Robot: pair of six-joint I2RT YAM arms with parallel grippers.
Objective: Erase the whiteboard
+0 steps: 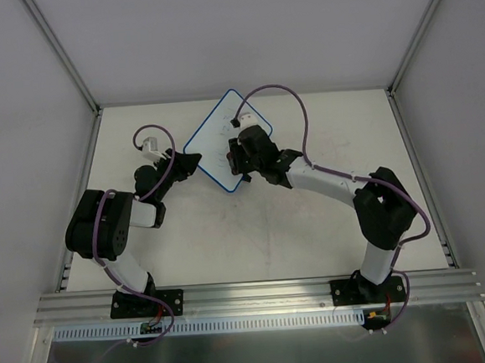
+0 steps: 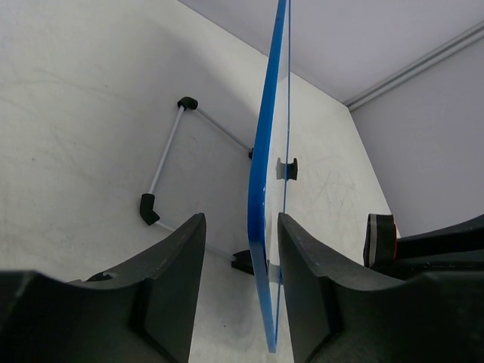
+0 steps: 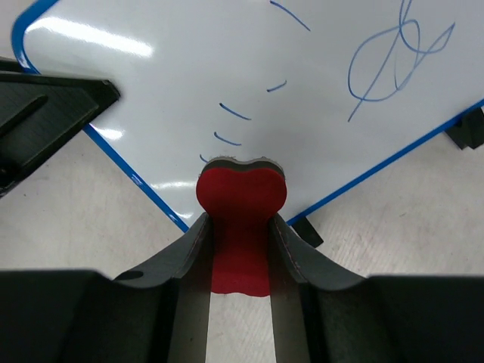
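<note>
The small flat white rectangular whiteboard with a thin blue rim (image 1: 213, 143) sits between the two grippers. Seen from the left wrist it is edge-on, with a thin white wire frame with black corner joints (image 2: 166, 155) on the pale tabletop (image 1: 314, 235) beyond it. The left gripper (image 2: 240, 219) straddles the board's rim with its fingers spread, and there is clear space between the rim and one finger. The right gripper (image 3: 240, 223) pinches a small red bone-shaped eraser (image 3: 242, 193). The eraser's far end meets the board's face just ahead of the fingertips. Short blue strokes (image 3: 234, 113) lie just beyond the eraser. A looping blue scribble (image 3: 397, 60) sits further ahead, to that gripper's right.
</note>
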